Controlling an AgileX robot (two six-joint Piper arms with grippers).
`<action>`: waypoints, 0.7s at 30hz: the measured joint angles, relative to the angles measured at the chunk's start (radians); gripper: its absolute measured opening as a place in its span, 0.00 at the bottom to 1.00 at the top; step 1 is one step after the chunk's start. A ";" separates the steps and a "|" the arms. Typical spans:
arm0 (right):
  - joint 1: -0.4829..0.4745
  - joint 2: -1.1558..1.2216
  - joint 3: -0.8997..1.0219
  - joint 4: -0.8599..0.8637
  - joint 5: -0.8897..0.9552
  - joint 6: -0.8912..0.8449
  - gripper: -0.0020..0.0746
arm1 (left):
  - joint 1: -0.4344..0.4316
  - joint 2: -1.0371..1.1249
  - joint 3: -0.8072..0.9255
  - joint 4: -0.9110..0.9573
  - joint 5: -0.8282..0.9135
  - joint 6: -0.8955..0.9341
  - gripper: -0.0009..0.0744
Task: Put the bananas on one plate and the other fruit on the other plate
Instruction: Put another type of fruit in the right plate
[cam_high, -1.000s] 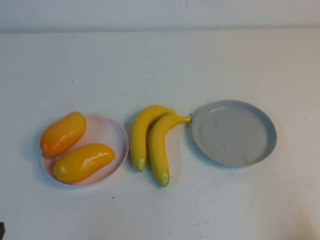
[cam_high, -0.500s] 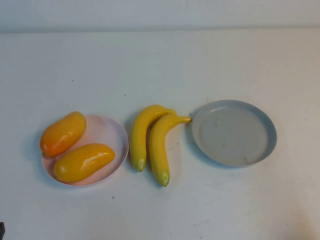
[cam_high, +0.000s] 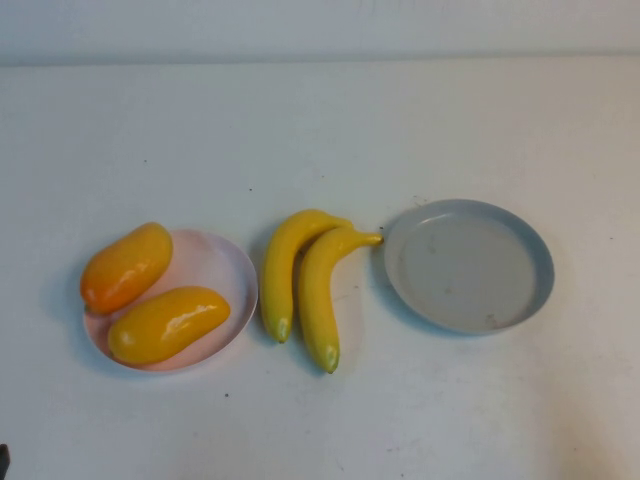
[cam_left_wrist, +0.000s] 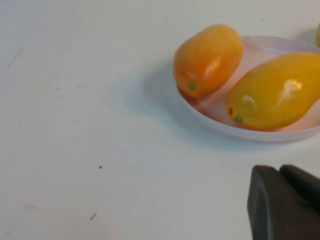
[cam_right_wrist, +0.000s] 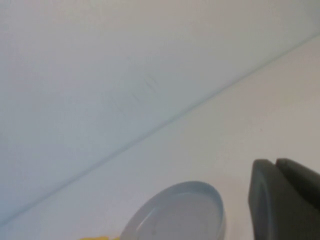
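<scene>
Two bananas lie side by side on the table between the plates; one stem tip reaches the rim of the blue-grey plate, which holds nothing. The orange mango-like fruit leans on the rim of the pale pink plate, and the golden yellow one lies in it. In the left wrist view the left gripper is shut and empty, low over the table just short of the pink plate and both fruits. In the right wrist view the right gripper is shut and empty, raised beside the blue-grey plate.
The white table runs back to a pale wall. A small dark part shows at the front left corner of the high view. Neither arm shows otherwise in that view.
</scene>
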 joint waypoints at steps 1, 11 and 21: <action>0.000 0.000 0.000 0.025 0.013 0.000 0.00 | 0.000 0.000 0.000 0.000 0.000 0.000 0.01; 0.000 0.252 -0.249 0.060 0.354 -0.035 0.00 | 0.000 0.000 0.000 0.000 0.000 0.000 0.01; 0.000 0.734 -0.541 0.048 0.596 -0.205 0.00 | 0.000 0.000 0.000 0.000 0.000 0.000 0.01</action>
